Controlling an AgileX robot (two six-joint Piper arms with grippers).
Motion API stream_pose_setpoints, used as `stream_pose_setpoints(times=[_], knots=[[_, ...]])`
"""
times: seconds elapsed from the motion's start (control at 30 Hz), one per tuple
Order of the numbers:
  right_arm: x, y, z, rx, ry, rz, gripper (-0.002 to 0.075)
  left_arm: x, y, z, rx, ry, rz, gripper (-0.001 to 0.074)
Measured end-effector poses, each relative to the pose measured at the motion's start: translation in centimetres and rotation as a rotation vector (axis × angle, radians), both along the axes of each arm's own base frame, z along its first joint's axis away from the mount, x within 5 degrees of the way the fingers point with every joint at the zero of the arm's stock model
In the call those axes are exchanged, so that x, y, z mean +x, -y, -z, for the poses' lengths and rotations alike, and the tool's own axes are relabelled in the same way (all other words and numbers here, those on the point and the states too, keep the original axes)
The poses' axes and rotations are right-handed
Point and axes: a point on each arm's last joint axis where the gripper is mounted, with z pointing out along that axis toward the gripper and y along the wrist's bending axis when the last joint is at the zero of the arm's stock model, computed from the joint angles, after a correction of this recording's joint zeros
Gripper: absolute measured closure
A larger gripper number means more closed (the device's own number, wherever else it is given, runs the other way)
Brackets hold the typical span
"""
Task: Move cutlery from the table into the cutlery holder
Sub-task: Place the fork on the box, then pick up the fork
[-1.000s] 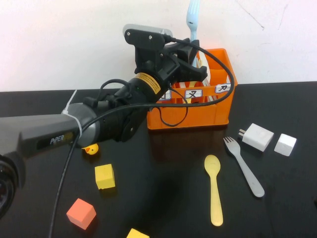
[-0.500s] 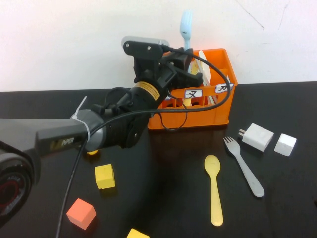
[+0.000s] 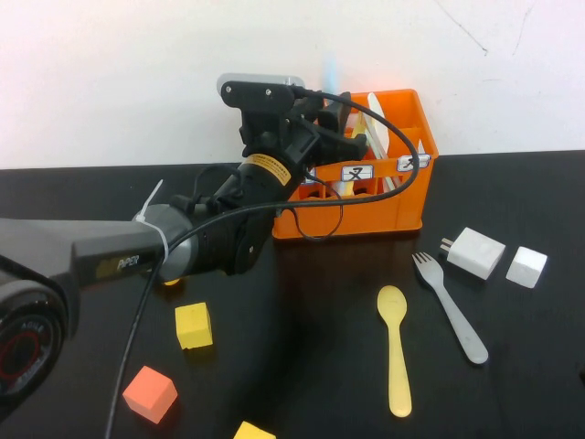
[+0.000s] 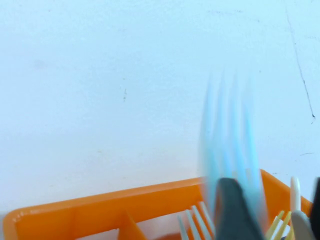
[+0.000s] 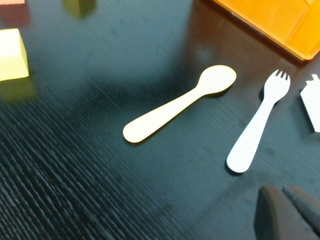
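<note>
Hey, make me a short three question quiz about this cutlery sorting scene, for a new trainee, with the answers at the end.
1. True or false: the yellow spoon is already inside the orange cutlery holder.
2. Which piece lies closest to the white charger plug? A) the grey fork B) the yellow spoon C) the light blue fork
3. Fill in: the left pincer is over the ____, while the right pincer is shut above the black table.

Key
1. False; it lies on the table.
2. A
3. cutlery holder; the blurred light blue fork is at its fingers, sticking up.
</note>
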Motion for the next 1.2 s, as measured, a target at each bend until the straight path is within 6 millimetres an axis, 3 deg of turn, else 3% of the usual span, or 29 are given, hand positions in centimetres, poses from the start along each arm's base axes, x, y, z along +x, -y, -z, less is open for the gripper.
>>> stream_pose_setpoints(times=[0.13,0.23,0.33,0.47,0.53,0.6,0.77,0.87,1.0,1.2], knots=[[0.0,0.0,0.0,0.000,0.000,0.000,0.0728,0.0,0.0,-0.1,0.000,0.000,0.000,0.0321],[0.0,0.0,0.0,0.000,0.000,0.000,0.0728,-0.2,-0.1,-1.0,0.001,-0.002,0.000,0.0314],[0.0,0.0,0.0,0.000,0.000,0.000,0.0728,-0.8,-0.4,-3.1,0.007,-0.001,-0.001,0.0397],[0.0,0.0,0.0,0.000,0.000,0.000,0.0728,-2.6,-1.5,-8.0,0.072,0.026,-0.009,0.0619],[0.0,0.0,0.0,0.011,-0.009,0.010,0.0728,-3.9,-2.2,-10.6,0.113,0.039,-0.014,0.0686],[0.0,0.0,0.0,0.026,-0.021,0.024,0.0728,-5.8,-3.2,-13.7,0.143,0.030,-0.016,0.0715],[0.1,0.0,-0.2,0.049,-0.031,0.050,0.0728,-10.5,-5.8,-17.2,0.193,-0.212,0.000,0.0732],[0.3,0.0,-0.9,0.054,-0.010,0.052,0.0728,-12.9,-6.8,-17.0,0.238,-0.441,0.029,0.0734],[0.6,0.0,-1.6,0.078,-0.010,0.070,0.0728,-14.9,-7.4,-15.1,0.358,-0.728,0.069,0.0735],[2.4,-0.2,-1.9,0.072,-0.202,0.072,0.0728,-17.5,-8.3,-13.6,0.418,-0.905,0.113,0.0735]])
